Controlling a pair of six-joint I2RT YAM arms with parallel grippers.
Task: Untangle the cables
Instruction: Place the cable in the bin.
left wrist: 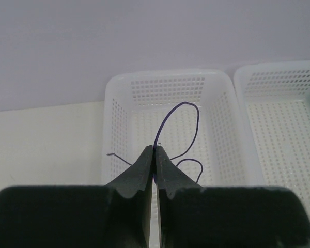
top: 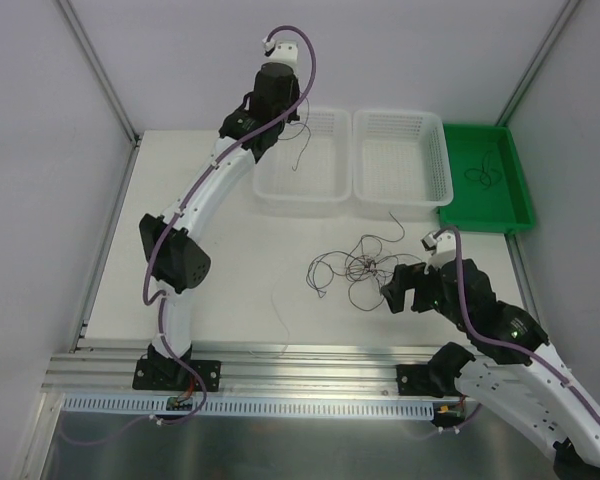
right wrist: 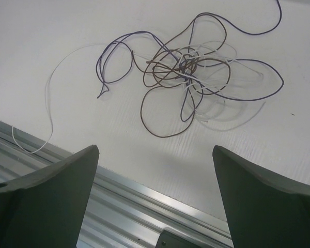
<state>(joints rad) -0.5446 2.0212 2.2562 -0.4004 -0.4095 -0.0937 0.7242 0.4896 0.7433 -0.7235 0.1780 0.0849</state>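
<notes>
Left pincer (left wrist: pixel 155 151) clamping thin wire (left wrist: pixel 168 116), seemingly over white basket (left wrist: pixel 113 98), right pincer (right wrist: pixel 155 150) spread wide, empty, beside tangled cables (right wrist: pixel 188 67)

One overhead view, two wrist views.
I look down on the whole bench (top: pixel 240 260); left wrist faces a basket (left wrist: pixel 165 76) closely, right wrist the tangle (right wrist: pixel 188 72); overhead shares both.

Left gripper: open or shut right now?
Shut on a wire: the left gripper's jaws meet, and the wire loops out over the left basket.
</notes>
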